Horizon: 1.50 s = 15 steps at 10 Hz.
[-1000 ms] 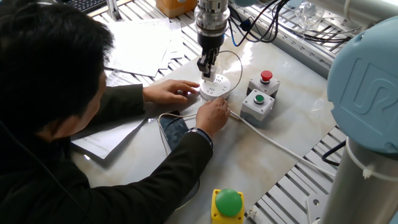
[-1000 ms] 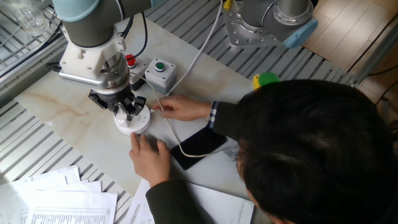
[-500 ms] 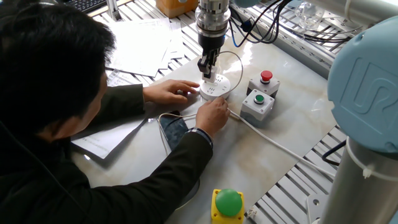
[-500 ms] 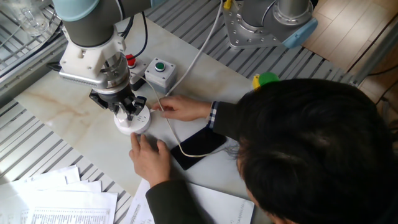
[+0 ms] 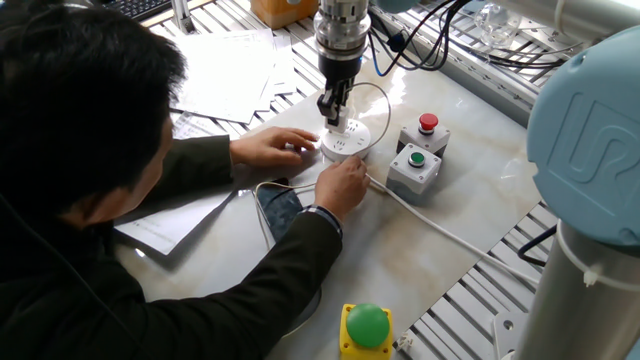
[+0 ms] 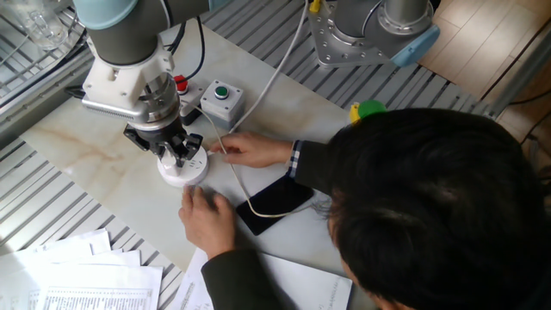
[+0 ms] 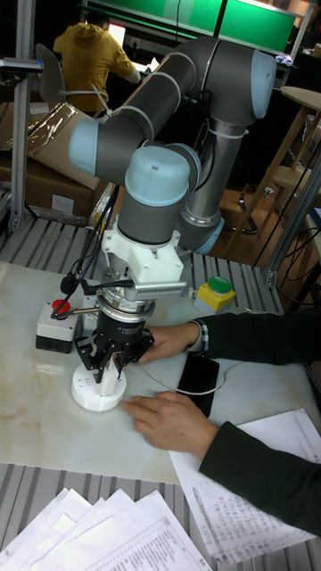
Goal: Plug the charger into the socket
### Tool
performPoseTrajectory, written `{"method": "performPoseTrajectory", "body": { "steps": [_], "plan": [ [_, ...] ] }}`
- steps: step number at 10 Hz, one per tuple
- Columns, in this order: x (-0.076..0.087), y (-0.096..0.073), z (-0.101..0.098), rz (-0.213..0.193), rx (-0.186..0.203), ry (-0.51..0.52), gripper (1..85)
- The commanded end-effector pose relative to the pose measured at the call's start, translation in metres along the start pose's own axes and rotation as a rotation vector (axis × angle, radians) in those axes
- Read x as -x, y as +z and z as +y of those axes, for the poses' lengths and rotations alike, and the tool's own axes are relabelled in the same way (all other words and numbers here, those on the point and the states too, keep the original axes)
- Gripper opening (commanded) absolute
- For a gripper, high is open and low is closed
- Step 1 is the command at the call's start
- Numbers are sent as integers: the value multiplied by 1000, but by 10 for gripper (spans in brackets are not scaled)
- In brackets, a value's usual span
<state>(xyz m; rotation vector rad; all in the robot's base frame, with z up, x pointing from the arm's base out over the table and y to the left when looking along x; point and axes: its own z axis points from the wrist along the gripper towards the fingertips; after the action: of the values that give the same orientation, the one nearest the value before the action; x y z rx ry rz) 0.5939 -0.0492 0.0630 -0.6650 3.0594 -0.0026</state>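
Note:
The round white socket (image 5: 349, 143) (image 6: 182, 170) (image 7: 96, 394) lies on the marble table, and a person's two hands steady it from either side. My gripper (image 5: 332, 110) (image 6: 179, 155) (image 7: 109, 371) points straight down onto its top, shut on the small white charger (image 7: 109, 380), which touches the socket face. From the charger a thin white cable (image 5: 383, 95) (image 6: 244, 196) loops away to a black smartphone (image 5: 283, 209) (image 6: 275, 201) (image 7: 198, 382). My fingers hide the plug's pins and the slots under them.
Two grey button boxes, one red-topped (image 5: 424, 131) and one green-topped (image 5: 414, 170), stand right of the socket beside its thick white cord (image 5: 440, 230). A yellow box with a green dome (image 5: 366, 329) sits at the table's edge. The person's arms (image 5: 300, 250) and loose papers (image 6: 95, 275) fill the near side.
The person's hand nearest the papers has shifted slightly beside the socket. My gripper and the charger have not visibly moved.

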Motion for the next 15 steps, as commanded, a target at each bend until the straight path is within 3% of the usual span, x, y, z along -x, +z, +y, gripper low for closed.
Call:
{"method": "performPoseTrajectory", "body": {
  "steps": [1,8,12,15],
  "plan": [
    [3,0,2,-10,10,9,10],
    [6,4,-10,-18,-16,-39,10],
    [8,22,-25,-41,-34,-80,10],
    [8,17,-28,-30,-49,-87,10]
  ]
}}
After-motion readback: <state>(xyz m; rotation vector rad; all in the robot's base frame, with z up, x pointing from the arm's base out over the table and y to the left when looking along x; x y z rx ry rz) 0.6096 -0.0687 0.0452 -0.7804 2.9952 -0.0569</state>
